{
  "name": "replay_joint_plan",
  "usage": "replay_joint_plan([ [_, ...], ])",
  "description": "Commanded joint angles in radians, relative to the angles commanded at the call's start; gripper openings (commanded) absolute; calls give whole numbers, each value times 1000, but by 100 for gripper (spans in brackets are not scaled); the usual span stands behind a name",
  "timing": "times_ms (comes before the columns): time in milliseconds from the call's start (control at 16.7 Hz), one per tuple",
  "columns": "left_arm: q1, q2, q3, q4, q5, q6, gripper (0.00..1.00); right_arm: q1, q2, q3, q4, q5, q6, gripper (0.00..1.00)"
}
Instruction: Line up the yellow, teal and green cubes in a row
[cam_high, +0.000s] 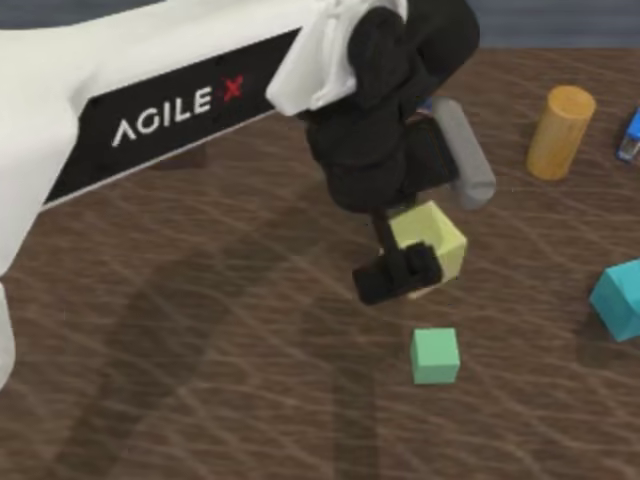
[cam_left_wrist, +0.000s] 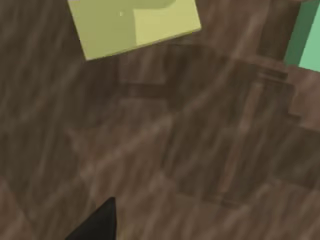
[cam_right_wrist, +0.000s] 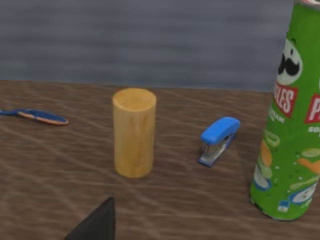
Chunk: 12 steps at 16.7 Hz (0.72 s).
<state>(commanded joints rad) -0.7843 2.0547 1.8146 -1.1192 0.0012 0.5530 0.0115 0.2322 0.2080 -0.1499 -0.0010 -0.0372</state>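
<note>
1. Over the middle of the table, the left gripper (cam_high: 400, 268) hangs at the near side of the yellow cube (cam_high: 432, 240); I cannot tell whether its fingers are open, closed or holding the cube, since the black wrist hides them from above and the left wrist view shows only one dark tip. A lift or a push made without a sure hold could tip the cube or skew it.
2. Just in front of it, near but apart, sits the green cube (cam_high: 436, 356). A low sweep of the gripper could knock it and spoil the spacing of the row.
3. Behind the yellow cube and further right stands an orange cylinder (cam_high: 559, 132); a wide swing of the arm could hit it.
4. At the right edge rests the teal cube (cam_high: 620, 298), well apart from the other two, so it is not yet in line. The right gripper is out of the top view; its wrist view shows only one dark tip.
</note>
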Motion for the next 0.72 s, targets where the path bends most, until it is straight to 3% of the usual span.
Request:
replay_joint_plan([
  [720,533,-1314,-1165,656,-20,-343,100,39,1075,701,-567,0,-134,100],
])
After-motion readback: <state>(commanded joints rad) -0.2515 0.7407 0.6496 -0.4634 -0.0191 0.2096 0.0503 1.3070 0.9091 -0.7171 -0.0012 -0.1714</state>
